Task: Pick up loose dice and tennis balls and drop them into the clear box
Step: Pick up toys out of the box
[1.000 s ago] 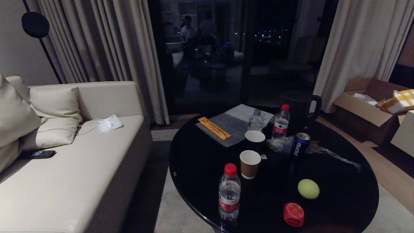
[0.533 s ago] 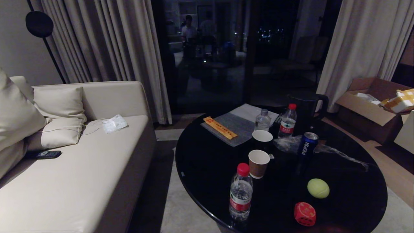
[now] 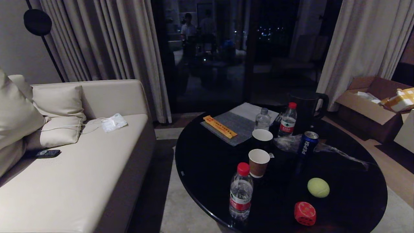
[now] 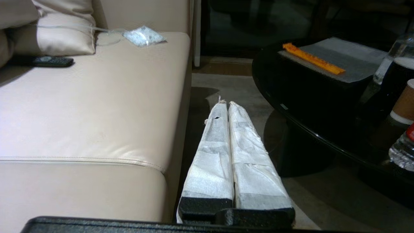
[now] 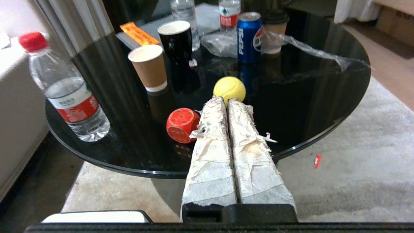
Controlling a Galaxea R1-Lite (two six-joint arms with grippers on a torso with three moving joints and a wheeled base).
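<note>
Right wrist view shows the right pincer [image 5: 228, 103] pressed tight and empty, like the left pincer [image 4: 225, 104], near a fuzzy tennis ball [image 5: 229, 89] and hard red die [image 5: 182, 124] on the black table [image 5: 323, 97], both light, best squeezed across the middle.

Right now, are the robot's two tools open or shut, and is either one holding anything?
Left tool: shut, empty, beside the sofa.
Right tool: shut, empty, near the tennis ball and red die.
</note>
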